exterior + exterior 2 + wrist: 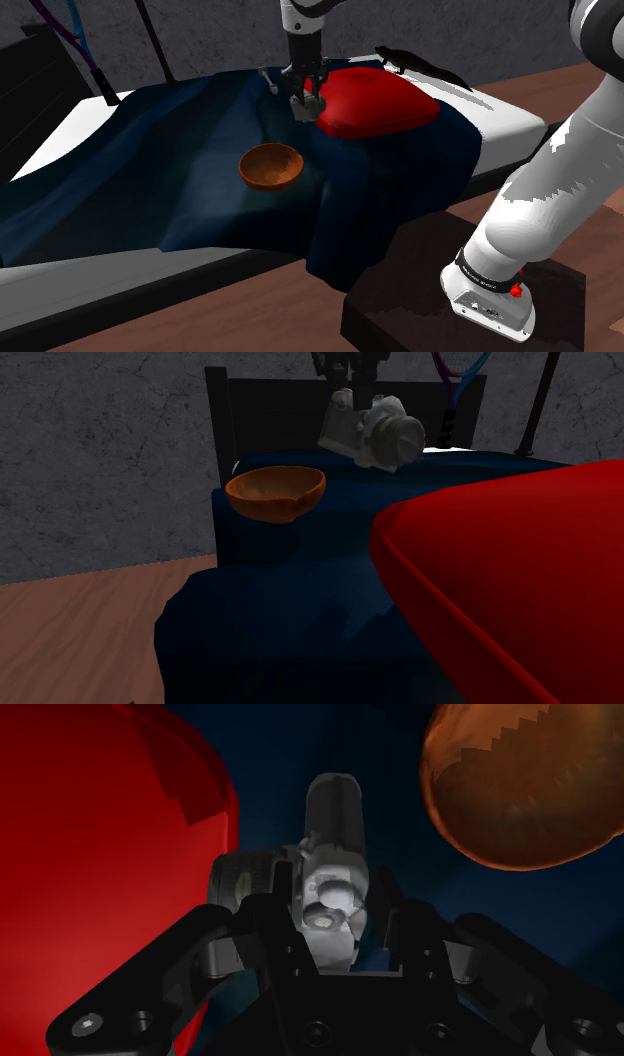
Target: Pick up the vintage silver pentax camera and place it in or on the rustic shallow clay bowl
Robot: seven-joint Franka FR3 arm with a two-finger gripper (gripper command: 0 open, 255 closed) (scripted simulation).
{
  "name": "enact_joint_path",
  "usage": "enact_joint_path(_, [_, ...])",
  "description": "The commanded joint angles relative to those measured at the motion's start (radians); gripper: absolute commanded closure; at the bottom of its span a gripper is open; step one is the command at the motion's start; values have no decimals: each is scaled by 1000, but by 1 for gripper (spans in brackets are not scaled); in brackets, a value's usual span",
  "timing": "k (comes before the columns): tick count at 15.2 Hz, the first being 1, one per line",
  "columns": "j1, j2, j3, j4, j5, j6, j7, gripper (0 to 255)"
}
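Observation:
My black gripper [305, 98] is shut on the silver camera [370, 432], which hangs tilted above the dark blue bedspread [180, 190]. In the wrist view the camera [330, 894] sits clasped between the fingers [270, 929], lens barrel pointing left toward the red pillow. The brown clay bowl [271, 166] rests on the bedspread, nearer the front edge than the gripper in the shoulder view. The second exterior view shows that bowl [276, 492] left of and slightly below the camera. From the wrist, the bowl [525, 784] lies off to one side of the gripper.
A red pillow [375, 100] lies right beside the gripper on the bed. It looms large as the pillow [510, 582] in the second exterior view's right. A black lizard figure [420, 64] sits behind the pillow. A dark headboard [270, 412] and a racket [455, 372] stand behind the bed.

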Motion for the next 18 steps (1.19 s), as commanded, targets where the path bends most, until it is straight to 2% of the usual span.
enact_joint_path(1, [1,8,2,38,-1,-30,1,255])
enact_joint_path(3, [1,12,2,64,-2,-51,0,255])
enact_joint_path(11, [88,72,116,169,-13,-118,197,255])
enact_joint_path(17, [171,178,208,321,-53,-188,365,255])
enact_joint_path(18, [171,173,206,301,-51,-173,365,255])
